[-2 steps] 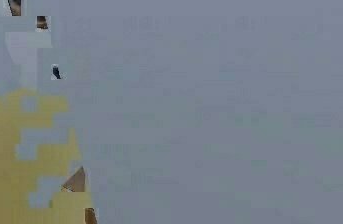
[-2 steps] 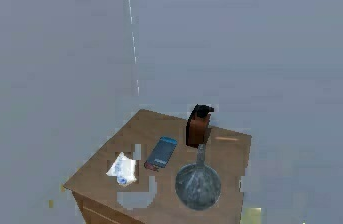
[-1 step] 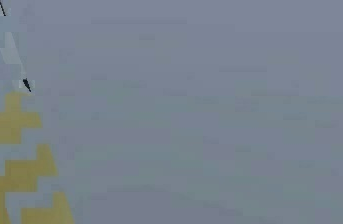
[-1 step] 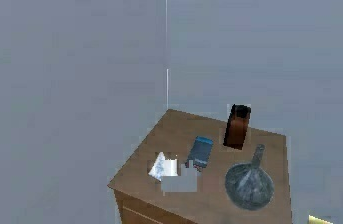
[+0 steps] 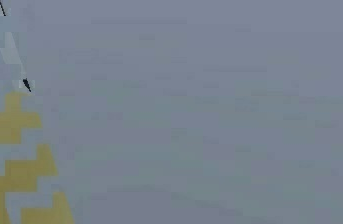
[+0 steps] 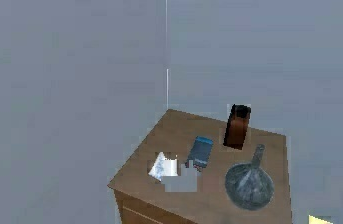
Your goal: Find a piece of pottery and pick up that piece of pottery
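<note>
A wooden table (image 6: 159, 150) stands in a corner of grey walls in the arm side view. At its far edge stands a dark brown upright vessel (image 6: 237, 127), which looks like a piece of pottery. In front of it is a grey, funnel-shaped piece (image 6: 250, 180) with a wide round body and a thin neck pointing away. A small blue-grey object (image 6: 200, 150) and a white crumpled thing (image 6: 161, 166) lie near the table's middle.
A plain grey wall (image 5: 199, 110) lies close ahead in the forward view, with a yellow jagged shape (image 5: 14, 160) at the lower left. The wall corner (image 6: 167, 50) rises behind the table. A small yellow patch (image 6: 319, 218) sits at the arm side view's bottom right.
</note>
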### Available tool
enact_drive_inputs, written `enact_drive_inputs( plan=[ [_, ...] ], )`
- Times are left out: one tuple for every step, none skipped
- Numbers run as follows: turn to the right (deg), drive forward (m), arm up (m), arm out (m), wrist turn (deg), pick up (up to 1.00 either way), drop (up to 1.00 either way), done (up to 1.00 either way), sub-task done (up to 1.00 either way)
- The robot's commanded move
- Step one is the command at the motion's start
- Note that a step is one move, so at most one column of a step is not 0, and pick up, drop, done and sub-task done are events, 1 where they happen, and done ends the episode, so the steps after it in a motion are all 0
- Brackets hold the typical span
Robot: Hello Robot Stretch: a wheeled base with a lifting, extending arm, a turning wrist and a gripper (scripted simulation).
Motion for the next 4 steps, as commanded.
enact_drive_inputs(
  plan=[
    [0.0,0.00,0.26,0.00,0.0,0.00,0.00,0.00,0.00],
    [0.0,0.00,0.00,0.26,0.0,0.00,0.00,0.00,0.00],
    [0.0,0.00,0.00,0.00,45.0,0.00,0.00,0.00,0.00],
    [0.0,0.00,0.00,0.00,45.0,0.00,0.00,0.00,0.00]
  ],
)
